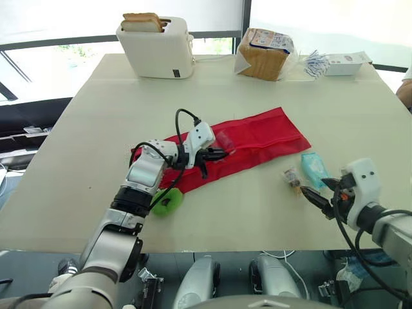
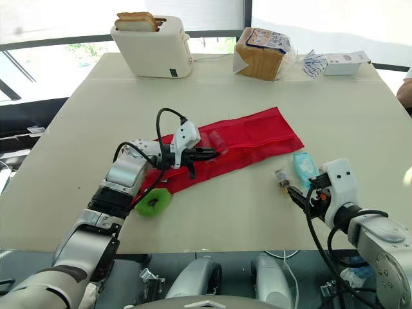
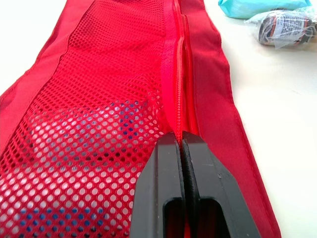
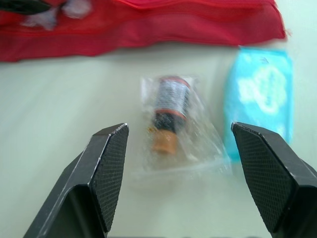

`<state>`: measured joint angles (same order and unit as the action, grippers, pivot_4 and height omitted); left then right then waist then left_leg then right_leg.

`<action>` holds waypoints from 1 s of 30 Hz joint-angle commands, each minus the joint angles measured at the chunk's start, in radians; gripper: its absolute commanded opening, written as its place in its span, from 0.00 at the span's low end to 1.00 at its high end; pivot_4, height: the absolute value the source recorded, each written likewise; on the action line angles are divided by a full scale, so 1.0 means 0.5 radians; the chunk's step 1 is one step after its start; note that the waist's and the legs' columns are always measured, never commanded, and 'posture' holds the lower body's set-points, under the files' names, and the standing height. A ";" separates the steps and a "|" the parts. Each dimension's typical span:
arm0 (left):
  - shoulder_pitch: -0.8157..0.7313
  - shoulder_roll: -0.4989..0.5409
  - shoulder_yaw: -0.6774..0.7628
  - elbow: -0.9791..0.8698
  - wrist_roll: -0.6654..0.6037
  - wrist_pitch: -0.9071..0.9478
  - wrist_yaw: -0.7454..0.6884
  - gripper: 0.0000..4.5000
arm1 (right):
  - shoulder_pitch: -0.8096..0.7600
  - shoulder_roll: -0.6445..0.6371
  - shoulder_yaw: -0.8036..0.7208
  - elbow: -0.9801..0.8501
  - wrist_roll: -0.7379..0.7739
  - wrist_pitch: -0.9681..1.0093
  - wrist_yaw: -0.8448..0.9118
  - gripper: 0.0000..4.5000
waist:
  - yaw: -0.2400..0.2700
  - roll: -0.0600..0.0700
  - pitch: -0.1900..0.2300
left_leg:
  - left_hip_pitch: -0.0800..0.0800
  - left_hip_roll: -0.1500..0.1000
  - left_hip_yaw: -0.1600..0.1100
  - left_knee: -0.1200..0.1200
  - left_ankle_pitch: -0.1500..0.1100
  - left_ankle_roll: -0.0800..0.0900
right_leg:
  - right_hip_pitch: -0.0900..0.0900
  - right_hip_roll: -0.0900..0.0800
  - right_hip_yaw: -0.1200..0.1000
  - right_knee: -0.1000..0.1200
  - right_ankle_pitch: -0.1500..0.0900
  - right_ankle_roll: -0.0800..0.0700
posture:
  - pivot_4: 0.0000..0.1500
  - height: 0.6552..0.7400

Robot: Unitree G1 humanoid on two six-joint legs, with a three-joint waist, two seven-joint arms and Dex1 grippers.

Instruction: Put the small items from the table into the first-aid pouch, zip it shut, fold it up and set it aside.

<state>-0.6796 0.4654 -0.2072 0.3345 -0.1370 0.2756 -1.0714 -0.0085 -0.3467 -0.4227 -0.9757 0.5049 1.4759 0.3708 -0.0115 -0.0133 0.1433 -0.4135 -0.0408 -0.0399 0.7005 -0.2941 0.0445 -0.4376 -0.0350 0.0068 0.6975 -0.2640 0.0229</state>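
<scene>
The red first-aid pouch (image 1: 257, 138) lies unfolded and flat across the middle of the table. My left gripper (image 1: 222, 153) is at its near-left part, shut on the pouch along the zipper line (image 3: 176, 74). Something pale with blue marks shows through the red mesh (image 3: 99, 99). A small brown bottle in a clear wrapper (image 4: 168, 111) lies right of the pouch, with a light blue packet (image 4: 260, 94) beside it. My right gripper (image 1: 310, 194) hovers open just in front of the bottle, holding nothing. A green ring-shaped item (image 1: 168, 202) lies by my left forearm.
At the far edge stand a white toaster (image 1: 158, 45) holding bread slices, a bagged loaf (image 1: 264, 53) with the bag's blue-white striped end gathered beside it, and a white box (image 1: 344, 63). A person's arm (image 1: 405, 90) shows at the right edge.
</scene>
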 commanded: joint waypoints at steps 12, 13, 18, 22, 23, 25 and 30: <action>-0.072 -0.011 0.002 0.004 0.024 -0.047 -0.052 0.00 | 0.107 0.185 0.478 0.077 -0.282 -0.238 -0.433 0.79 | 0.000 0.000 0.000 | 0.000 -0.001 0.001 0.001 0.000 0.000 | 0.000 0.000 0.000 -0.001 0.000 0.000 | 1.00 1.00; -0.071 -0.011 0.002 0.001 0.023 -0.046 -0.054 0.00 | 0.102 0.195 0.487 0.087 -0.284 -0.254 -0.435 0.79 | 0.000 0.000 0.000 | 0.000 -0.001 0.001 0.001 0.000 0.000 | 0.000 0.000 -0.001 -0.001 0.000 0.000 | 1.00 1.00; -0.073 -0.015 0.003 0.000 0.024 -0.046 -0.057 0.00 | 0.090 0.123 0.586 0.193 -0.359 -0.368 -0.452 0.47 | 0.001 0.000 0.000 | 0.000 -0.001 0.001 0.001 0.000 0.000 | 0.000 0.000 -0.001 -0.001 0.000 0.000 | 1.00 1.00; -0.074 -0.014 0.007 0.004 0.024 -0.050 -0.055 0.00 | 0.119 0.093 0.585 0.187 -0.360 -0.422 -0.434 0.09 | 0.000 0.000 0.000 | 0.000 -0.001 0.001 0.001 0.000 0.000 | 0.000 0.000 -0.001 -0.001 0.000 0.000 | 1.00 1.00; -0.075 -0.013 0.007 0.006 0.026 -0.053 -0.055 0.00 | 0.128 0.075 0.581 0.177 -0.355 -0.429 -0.418 0.08 | 0.000 0.000 0.000 | 0.000 -0.001 0.000 0.001 0.000 0.000 | 0.000 0.000 -0.001 -0.001 0.000 0.000 | 1.00 1.00; -0.079 -0.013 0.008 0.014 0.028 -0.057 -0.054 0.00 | 0.157 0.009 0.546 0.134 -0.335 -0.442 -0.364 0.08 | 0.000 0.000 0.000 | 0.000 -0.001 0.001 0.001 0.000 0.000 | 0.000 0.000 -0.001 -0.001 0.000 0.000 | 1.00 1.00; -0.087 -0.016 0.009 0.027 0.027 -0.062 -0.058 0.00 | 0.296 -0.198 0.350 -0.005 -0.235 -0.503 -0.139 0.08 | 0.002 0.000 0.000 | 0.000 -0.001 0.000 0.001 0.000 0.000 | 0.001 0.000 -0.001 -0.001 0.000 0.000 | 1.00 1.00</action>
<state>-0.7034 0.4574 -0.2092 0.3628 -0.1202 0.2585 -1.0956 0.1271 -0.4223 -0.1961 -0.9160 0.3631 1.2580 0.2564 -0.0104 -0.0132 0.1433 -0.4136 -0.0414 -0.0396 0.7009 -0.2940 0.0445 -0.4372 -0.0348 0.0062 0.6968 -0.2640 0.0232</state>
